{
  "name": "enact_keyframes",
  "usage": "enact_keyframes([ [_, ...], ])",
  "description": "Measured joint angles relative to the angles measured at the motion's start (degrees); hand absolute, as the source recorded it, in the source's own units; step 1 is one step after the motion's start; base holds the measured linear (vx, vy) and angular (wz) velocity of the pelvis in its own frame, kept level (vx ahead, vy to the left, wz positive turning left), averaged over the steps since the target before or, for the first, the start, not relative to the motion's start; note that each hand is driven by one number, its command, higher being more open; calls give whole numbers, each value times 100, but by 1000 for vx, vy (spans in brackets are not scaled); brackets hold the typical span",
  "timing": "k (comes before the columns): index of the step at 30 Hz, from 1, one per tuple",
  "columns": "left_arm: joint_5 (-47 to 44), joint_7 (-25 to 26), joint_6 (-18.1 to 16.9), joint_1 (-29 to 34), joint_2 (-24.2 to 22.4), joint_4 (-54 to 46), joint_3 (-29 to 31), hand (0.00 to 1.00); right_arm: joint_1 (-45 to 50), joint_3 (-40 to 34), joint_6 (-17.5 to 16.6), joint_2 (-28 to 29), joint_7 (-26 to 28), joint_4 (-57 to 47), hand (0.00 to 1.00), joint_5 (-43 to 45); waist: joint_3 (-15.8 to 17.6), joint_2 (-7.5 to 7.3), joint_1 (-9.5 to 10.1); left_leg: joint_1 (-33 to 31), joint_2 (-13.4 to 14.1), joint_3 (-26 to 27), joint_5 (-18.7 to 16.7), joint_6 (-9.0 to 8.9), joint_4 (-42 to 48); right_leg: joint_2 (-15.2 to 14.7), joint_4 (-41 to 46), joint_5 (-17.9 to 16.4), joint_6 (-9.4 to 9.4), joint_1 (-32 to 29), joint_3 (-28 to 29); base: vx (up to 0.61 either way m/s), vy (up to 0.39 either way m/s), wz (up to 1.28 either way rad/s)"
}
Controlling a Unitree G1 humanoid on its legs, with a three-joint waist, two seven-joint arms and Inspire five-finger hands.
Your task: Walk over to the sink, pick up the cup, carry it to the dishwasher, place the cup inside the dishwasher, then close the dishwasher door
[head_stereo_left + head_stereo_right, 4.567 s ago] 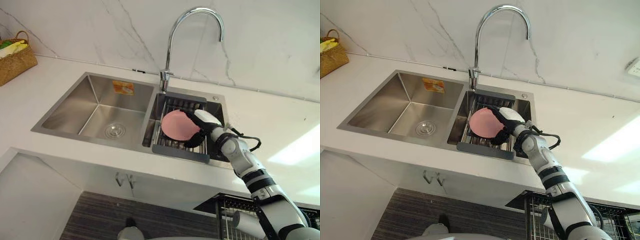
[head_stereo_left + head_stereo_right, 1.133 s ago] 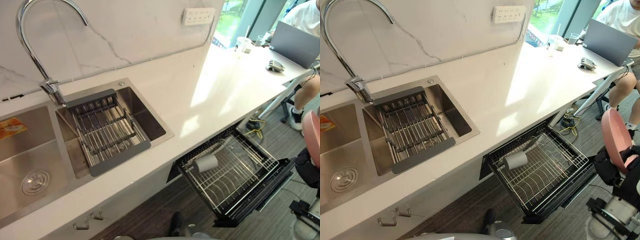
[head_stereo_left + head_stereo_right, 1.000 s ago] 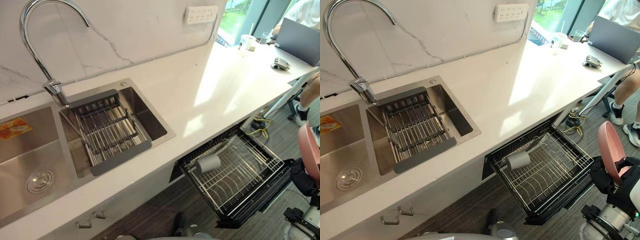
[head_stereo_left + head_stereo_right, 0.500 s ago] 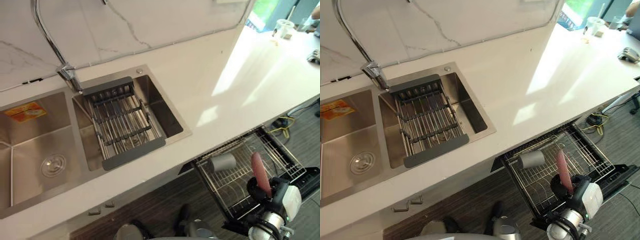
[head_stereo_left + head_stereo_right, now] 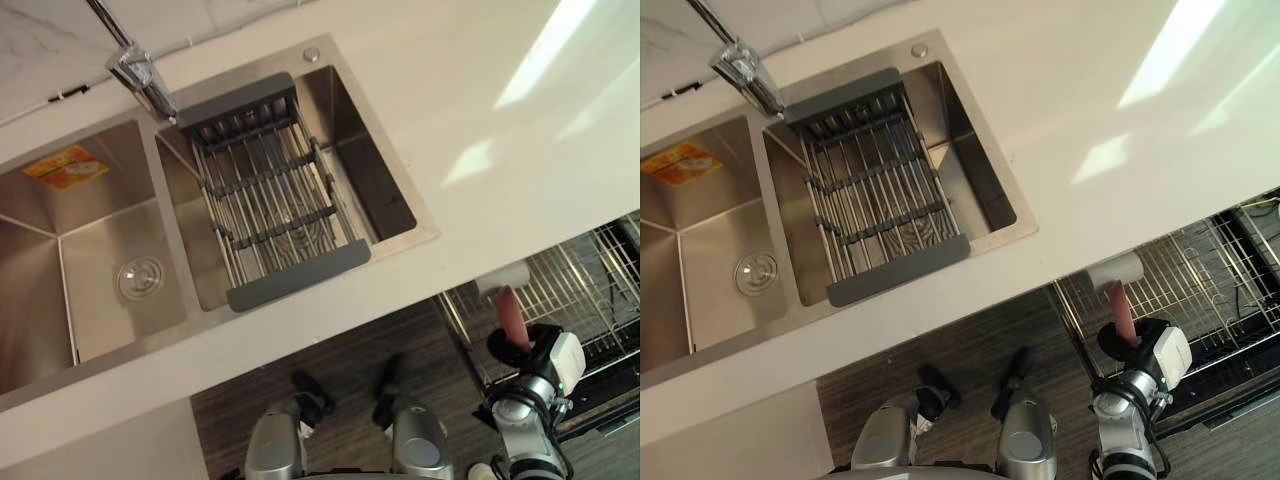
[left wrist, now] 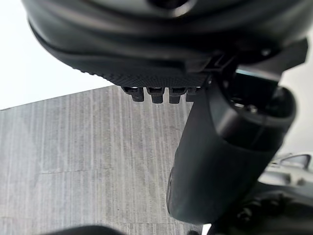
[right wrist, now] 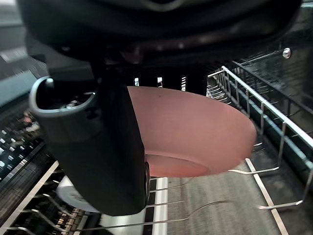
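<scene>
My right hand point(image 5: 524, 347) is shut on a pink shallow dish point(image 5: 509, 316), held on edge over the near left part of the pulled-out dishwasher rack point(image 5: 590, 290). In the right wrist view the thumb point(image 7: 112, 147) presses the dish point(image 7: 195, 132) from one side, and the rack's wire tines point(image 7: 264, 122) lie just beyond it. A white cup point(image 5: 1114, 270) lies on its side in the rack, right behind the dish. My left hand point(image 6: 220, 161) hangs open over the grey striped floor.
A double steel sink point(image 5: 100, 250) is set in the white counter point(image 5: 500, 120), with a grey drainer basket point(image 5: 270, 200) in its right bowl and a chrome tap point(image 5: 140, 75) behind. The dishwasher's dark door point(image 5: 1230, 390) stands open below the rack.
The camera has tipped down and the whole scene has shifted. My right hand has come in from the far right with the pink dish and now holds it low over the rack.
</scene>
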Motion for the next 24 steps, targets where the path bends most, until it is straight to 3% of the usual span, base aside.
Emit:
enact_keyframes([
  [1, -14, -14, -1, -34, 11, -1, 0, 100, -6, 14, 41, -87, -34, 21, 100, 0, 41, -5, 5, -7, -44, -22, 10, 16, -29, -62, 91, -50, 20, -55, -11, -41, 68, 15],
  [7, -37, -66, 1, -124, 60, -3, 1, 100, -266, -79, 370, -594, -297, 553, 100, 352, 79, 13, 22, -220, -187, -37, 12, 19, -60, -267, 324, -88, 29, -345, 44, -26, 53, 4],
  [13, -46, -118, 0, -127, 81, 1, 24, 100, -275, -307, 350, -509, -586, 604, 100, 620, 89, 31, 15, -228, -140, -4, -30, -41, 47, -230, 332, -83, 19, -414, 179, 12, 5, -12],
  [17, -45, -144, -6, -120, 72, 75, 195, 100, -87, -476, 226, -100, -619, 130, 100, 418, 87, 33, 13, -192, 84, -27, -121, -170, 333, -51, 207, -102, -21, -295, 252, 21, -41, -16],
  [20, -33, -152, -6, -74, 61, 124, 305, 100, 223, -475, -108, 350, -615, -212, 100, 428, 64, 36, 7, -3, 290, -32, -220, -231, 467, 179, -25, -90, -44, 3, 261, 23, -48, -16],
  [22, -33, -261, -8, 80, 20, 131, 471, 100, 697, -359, -885, 776, -558, -847, 100, 461, -77, 24, -6, 144, 419, 58, -314, -288, 470, 384, -300, -21, -78, 194, 340, 24, -48, -29],
  [24, 19, -486, -7, 246, -13, 149, 688, 100, 1071, -114, -1274, 870, -434, -1578, 100, 388, -270, -11, -7, 225, 500, 251, -332, -312, 497, 546, -596, 130, -102, 272, 502, 79, -41, -50],
])
